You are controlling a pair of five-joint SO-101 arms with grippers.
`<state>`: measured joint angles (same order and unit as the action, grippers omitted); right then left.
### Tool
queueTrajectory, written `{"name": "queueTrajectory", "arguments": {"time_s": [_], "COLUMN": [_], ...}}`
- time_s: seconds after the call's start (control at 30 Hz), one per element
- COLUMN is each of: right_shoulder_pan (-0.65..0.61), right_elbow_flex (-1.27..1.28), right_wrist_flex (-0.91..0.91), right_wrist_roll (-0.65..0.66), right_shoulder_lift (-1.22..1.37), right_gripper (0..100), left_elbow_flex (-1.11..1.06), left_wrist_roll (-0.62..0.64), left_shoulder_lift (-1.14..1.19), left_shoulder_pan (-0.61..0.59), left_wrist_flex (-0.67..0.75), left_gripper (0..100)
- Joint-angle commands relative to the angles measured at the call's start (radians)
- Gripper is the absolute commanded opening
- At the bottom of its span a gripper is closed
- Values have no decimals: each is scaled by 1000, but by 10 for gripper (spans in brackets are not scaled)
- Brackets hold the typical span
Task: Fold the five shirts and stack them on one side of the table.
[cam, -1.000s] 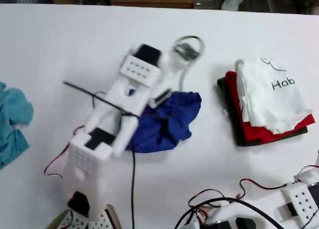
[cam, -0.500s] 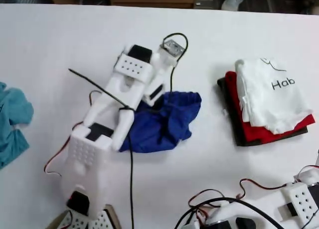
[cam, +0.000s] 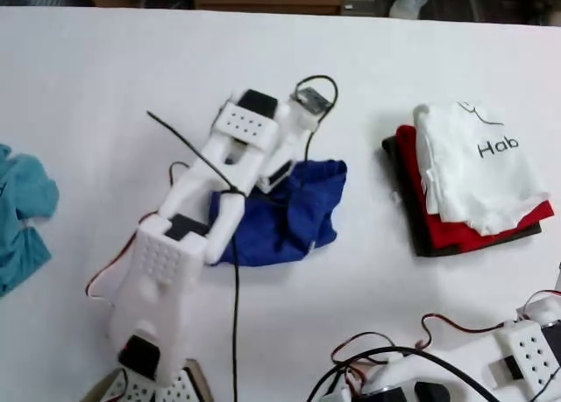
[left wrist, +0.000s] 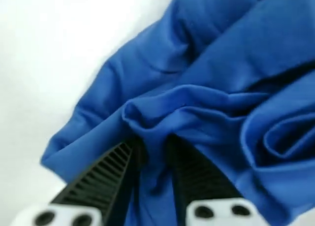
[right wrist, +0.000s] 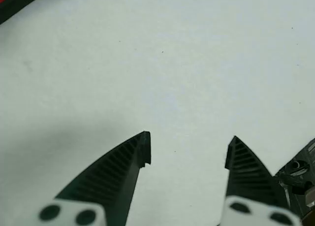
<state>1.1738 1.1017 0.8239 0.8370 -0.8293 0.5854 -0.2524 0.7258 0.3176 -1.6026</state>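
A crumpled blue shirt lies at the table's middle. My left gripper is shut on a fold of the blue shirt, with the left arm stretched over the shirt's left part. A stack of folded shirts, white on red on black, sits at the right side. A teal shirt lies bunched at the left edge. My right gripper stands open above bare white table, with nothing between its fingers. The right arm rests at the near right corner.
Cables loop over the table near the right arm's base. A black cable runs along the left arm. Bare table spreads across the far side and between the blue shirt and the stack.
The left arm swung left and then back right, tugging the blue shirt's upper edge so the shirt looks a little more gathered. The right arm stayed put.
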Motion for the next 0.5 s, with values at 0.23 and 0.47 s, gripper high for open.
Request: {"name": "queueTrajectory", "arguments": {"time_s": [0.23, 0.47], "right_shoulder_pan": [-4, -4], "right_elbow_flex": [-3, -3], "right_wrist_flex": [-8, -8], "right_wrist_roll": [2, 0], "right_shoulder_lift": [-25, -25], "right_gripper": [254, 254], "left_elbow_flex": [13, 5], "left_wrist_roll": [-12, -12], "left_shoulder_lift": [-190, -290], "left_shoulder_pan": [115, 176], "left_wrist_flex": [-91, -158], "left_gripper": [77, 78]}}
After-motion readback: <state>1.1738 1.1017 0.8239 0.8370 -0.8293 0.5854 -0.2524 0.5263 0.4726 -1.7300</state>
